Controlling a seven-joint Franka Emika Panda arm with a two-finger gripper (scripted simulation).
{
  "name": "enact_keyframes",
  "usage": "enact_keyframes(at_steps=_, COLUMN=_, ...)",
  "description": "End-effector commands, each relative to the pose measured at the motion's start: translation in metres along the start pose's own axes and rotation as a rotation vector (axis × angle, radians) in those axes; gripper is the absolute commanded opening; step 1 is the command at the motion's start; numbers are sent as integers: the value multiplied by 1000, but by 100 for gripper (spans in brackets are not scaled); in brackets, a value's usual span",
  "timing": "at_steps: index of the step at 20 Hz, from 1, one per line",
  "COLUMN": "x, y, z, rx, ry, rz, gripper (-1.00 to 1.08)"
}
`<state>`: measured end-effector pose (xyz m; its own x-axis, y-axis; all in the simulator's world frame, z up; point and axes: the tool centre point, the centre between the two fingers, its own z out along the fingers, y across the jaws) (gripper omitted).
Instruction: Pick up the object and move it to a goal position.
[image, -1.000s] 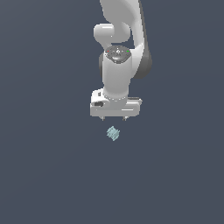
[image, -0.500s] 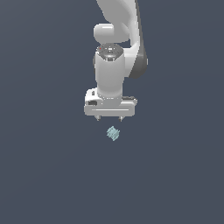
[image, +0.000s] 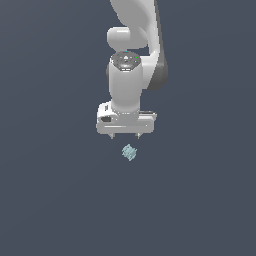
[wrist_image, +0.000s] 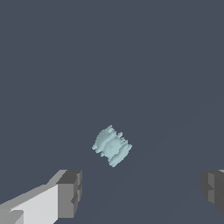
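Panda arm (image: 132, 30) above a plain dark counter (image: 50, 200), with your hand (image: 125, 135) pointing down and its two fingers spread wide, gripping nothing. The object (image: 129, 152), a small pale teal ribbed cylinder, lies on its side on the counter, apart from the hand; in the exterior view it appears just below the fingertips. In the wrist view the object (wrist_image: 112, 146) sits ahead of the gap between the two dark pads (wrist_image: 70, 192) and closer to one pad than the other, its axis slanted to the line between them.

Risks, as a judgement: if you descend without centring, the nearer finger may strike the piece and roll it away. If you close across the slanted ridges, the stubby body may twist or squirt out. How high the hand stands above the counter cannot be read.
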<state>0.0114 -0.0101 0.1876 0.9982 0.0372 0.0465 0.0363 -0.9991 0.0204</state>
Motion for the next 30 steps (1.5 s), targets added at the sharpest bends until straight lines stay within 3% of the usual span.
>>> enact_keyframes(at_steps=1, x=0, y=0, z=3, rx=-1, ry=-2, rz=-28, gripper=100)
enact_keyframes(at_steps=10, x=-2, y=-2, z=20, rx=-2, ry=-12, rz=-209, gripper=100)
enact_keyframes(at_steps=30, x=-10, y=-12, z=72, rx=20, ry=-33, rz=-781, gripper=100)
